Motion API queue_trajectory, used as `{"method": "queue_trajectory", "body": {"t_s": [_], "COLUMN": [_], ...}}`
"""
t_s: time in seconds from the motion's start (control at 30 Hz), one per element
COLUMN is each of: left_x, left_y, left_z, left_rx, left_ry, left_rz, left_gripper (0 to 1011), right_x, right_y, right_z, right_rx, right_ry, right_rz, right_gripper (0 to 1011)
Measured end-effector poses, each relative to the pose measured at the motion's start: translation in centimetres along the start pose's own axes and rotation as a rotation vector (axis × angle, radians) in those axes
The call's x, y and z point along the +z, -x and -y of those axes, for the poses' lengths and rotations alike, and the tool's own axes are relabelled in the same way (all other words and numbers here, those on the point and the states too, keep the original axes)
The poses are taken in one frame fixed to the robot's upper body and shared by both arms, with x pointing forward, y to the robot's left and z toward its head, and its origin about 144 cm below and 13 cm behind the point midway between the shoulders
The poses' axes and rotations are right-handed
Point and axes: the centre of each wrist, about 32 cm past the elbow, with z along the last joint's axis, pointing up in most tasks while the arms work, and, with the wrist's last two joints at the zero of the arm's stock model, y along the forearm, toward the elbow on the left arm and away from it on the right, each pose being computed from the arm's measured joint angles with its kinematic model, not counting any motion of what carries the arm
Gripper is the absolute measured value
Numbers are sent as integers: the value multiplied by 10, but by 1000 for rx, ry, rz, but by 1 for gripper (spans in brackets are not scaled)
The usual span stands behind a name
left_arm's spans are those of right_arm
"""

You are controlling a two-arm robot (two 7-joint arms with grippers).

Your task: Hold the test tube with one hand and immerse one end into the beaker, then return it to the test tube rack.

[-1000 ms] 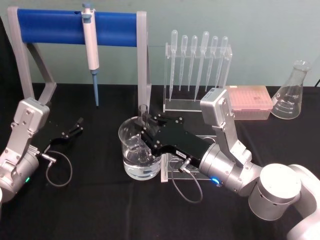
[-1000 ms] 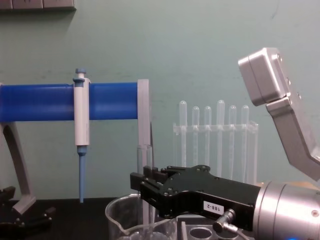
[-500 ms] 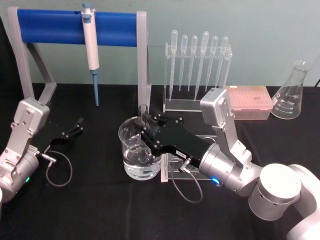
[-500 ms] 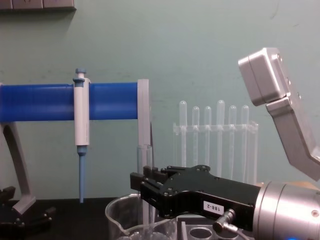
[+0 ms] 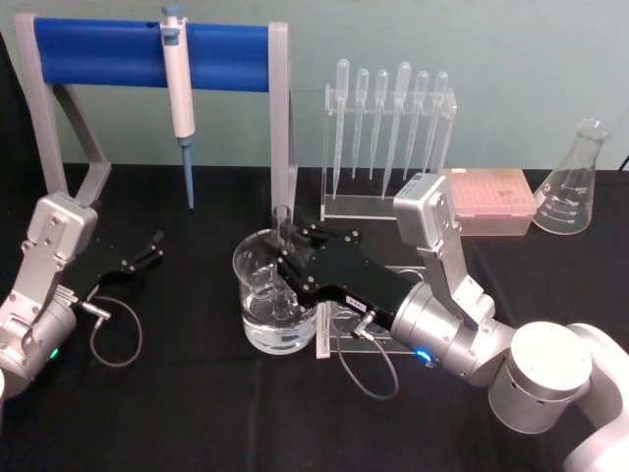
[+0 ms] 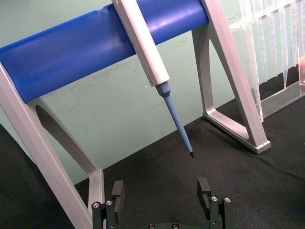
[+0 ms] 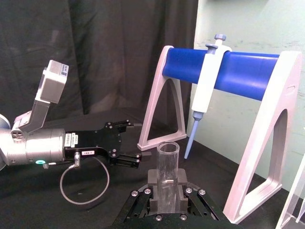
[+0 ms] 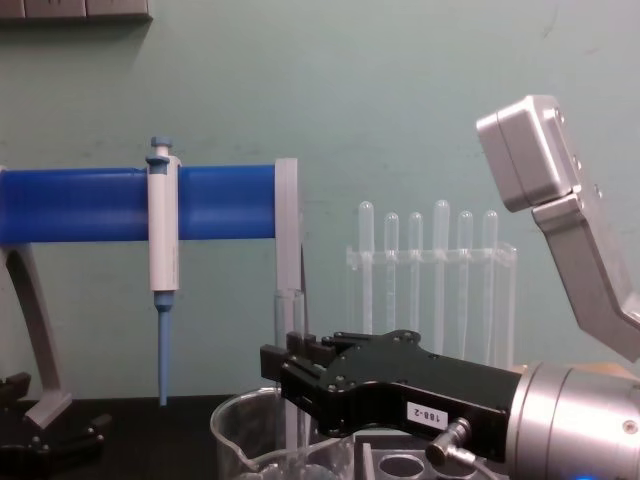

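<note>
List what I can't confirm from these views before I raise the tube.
Tube tip: head view, the right gripper covers it; chest view, the bottom edge cuts it off. Depth in water unclear.
Beaker water level: chest view, cut by the bottom edge.
Rack holes: head view, right gripper covers most.
Left gripper, parked left: left wrist view's bottom edge cuts its fingers.

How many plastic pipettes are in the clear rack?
6. All pipettes hang bulb-up side by side in the clear rack at the back, between the blue stand and the pink box. None look hidden.
</note>
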Motion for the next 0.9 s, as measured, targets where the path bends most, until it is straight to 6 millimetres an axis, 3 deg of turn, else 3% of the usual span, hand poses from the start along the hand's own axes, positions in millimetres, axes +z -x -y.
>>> {"method": "queue_trajectory", "body": {"t_s": [0.9], "left_x": [0], "left_y": [0], "left_z": [0], "left_rx": [0], "left_ry": [0], "left_rz": [0], "left_gripper": [1000], "right_x": [0], "right_y": [0], "right_z": [0], "right_rx": [0], "right_ry": [0], "right_rz": [0], "right_gripper": [224]}}
